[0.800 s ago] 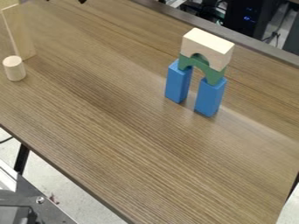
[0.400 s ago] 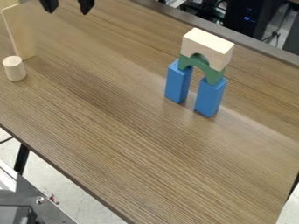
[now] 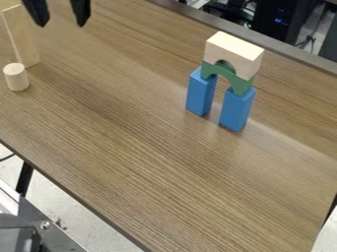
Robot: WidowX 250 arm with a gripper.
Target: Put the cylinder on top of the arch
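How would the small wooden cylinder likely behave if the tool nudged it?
The cylinder stands upright on a flat end, so a low, gentle push would probably slide it. A harder knock near its top might tip it, and its round side suggests it could then roll. It looks like stiff wood.

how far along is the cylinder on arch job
Already done: the arch stands, with a pale wooden arch block on a green arch piece, which spans two upright blue rectangular blocks. In hand: nothing; the open black claw hangs near the top edge. Left: picking up the pale wooden cylinder, which stands on the brown wood-grain table, and setting it on top.
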